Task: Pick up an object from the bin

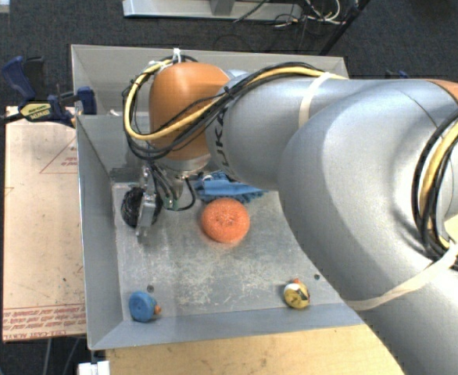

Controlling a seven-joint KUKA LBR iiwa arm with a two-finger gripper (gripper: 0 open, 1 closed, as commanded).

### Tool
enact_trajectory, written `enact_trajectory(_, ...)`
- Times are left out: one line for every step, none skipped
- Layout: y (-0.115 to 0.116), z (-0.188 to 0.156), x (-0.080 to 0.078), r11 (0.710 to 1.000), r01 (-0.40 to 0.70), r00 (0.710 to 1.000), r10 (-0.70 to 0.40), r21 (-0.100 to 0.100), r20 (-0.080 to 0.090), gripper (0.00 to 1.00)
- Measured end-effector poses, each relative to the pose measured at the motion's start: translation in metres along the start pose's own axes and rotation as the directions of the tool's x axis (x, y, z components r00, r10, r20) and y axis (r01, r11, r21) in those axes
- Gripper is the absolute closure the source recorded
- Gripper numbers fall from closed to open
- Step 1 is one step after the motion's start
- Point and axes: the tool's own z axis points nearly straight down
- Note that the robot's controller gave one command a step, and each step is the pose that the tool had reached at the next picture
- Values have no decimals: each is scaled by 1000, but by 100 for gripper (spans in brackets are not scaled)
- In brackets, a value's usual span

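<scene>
- Nearest us, along the front wall of the bin (96, 233), a small blue lump (141, 306) lies in the left corner. A small yellow-and-white piece (295, 294) lies toward the right, well apart from it.
- Mid-floor, a rough orange ball (225, 220) sits alone.
- Left of the ball, the gripper (145, 221) hangs low by the left wall, just beside a dark rounded thing (129, 207). We cannot tell whether it is spread or closed, or whether it touches that thing.
- Farther back, a blue cloth pokes out from under the arm (307, 147), just behind the ball.
</scene>
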Motion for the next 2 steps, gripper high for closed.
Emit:
enact_trajectory(0,0,0,1000,0,1000,0,0,0,100)
enact_trajectory(0,-3,1,1000,0,1000,0,1,-2,100)
